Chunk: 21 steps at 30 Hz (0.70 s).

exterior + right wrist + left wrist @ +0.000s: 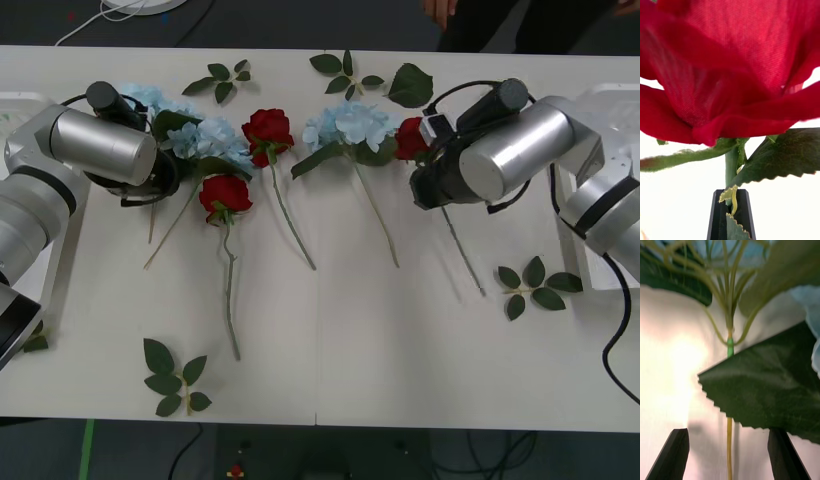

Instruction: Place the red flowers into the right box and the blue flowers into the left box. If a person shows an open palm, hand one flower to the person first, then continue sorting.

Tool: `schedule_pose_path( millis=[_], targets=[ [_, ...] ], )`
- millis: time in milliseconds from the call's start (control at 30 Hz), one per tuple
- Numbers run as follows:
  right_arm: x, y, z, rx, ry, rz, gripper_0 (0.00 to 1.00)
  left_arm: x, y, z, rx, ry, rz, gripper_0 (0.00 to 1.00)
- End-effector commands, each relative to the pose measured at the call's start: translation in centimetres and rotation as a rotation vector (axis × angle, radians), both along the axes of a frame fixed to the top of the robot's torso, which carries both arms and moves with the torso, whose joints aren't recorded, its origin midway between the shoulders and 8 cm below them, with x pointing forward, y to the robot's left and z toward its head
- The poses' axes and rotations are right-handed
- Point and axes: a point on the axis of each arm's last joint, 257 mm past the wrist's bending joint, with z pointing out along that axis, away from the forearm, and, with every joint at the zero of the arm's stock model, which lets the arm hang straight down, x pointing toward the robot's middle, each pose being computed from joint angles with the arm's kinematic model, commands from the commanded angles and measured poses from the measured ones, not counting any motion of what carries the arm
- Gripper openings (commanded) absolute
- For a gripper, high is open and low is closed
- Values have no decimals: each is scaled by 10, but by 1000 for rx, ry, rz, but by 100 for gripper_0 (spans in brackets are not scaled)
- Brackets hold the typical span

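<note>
At about two o'clock on the white table (400,340), the right gripper (731,213) has its two black fingers (715,217) drawn nearly together on the green stem just under the bloom of a red rose (408,137), whose petals crowd the right wrist view above a serrated leaf. That arm reaches in from three o'clock, its silver forearm angled toward the table's middle, and the rose's thin stem trails out from under it toward five o'clock. Over at ten o'clock the left gripper (728,455) stands partly open, one black finger (672,455) on each side of the pale stem of a blue hydrangea (150,100), not touching it; a big dark leaf lies across between them and the cluster. The left arm comes in from nine o'clock, wrist bent down over the flowers. Two more red roses (267,132) (224,194) and two further blue hydrangeas (215,138) (348,124) lie along the table between the arms, stems pointing toward six o'clock. The left box (22,102) and the right box (622,150) sit at the table's two side edges, partly hidden by the arms. Loose leaf sprigs (172,378) are scattered about.
</note>
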Motion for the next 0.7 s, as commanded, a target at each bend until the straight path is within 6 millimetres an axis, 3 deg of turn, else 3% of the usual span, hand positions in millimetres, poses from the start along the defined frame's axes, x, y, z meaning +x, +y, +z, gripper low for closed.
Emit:
schedule_pose_path(
  millis=[33,167,233,333,400,467,533,700],
  targets=[
    [13,-66,66,-4,-45,-33,0,-34,25,-34,67,123,-24,60],
    [9,-118,90,-51,-47,-41,0,-37,28,-39,73,130,-22,60],
    [3,-164,112,-81,-50,-85,0,-38,30,-41,78,133,-23,60],
    [-4,-197,125,-75,-45,-134,0,-41,31,-45,77,138,-20,60],
    [-11,-233,136,-75,-36,-187,0,-44,32,-49,77,144,-20,60],
    [-15,-259,140,-109,-34,-203,0,-45,30,-51,76,146,-21,57],
    [-21,-299,148,-163,-39,-242,0,-47,32,-54,86,148,-26,56],
    [-23,-357,159,-208,-78,-342,0,-50,34,-62,99,146,-29,56]
  ],
)
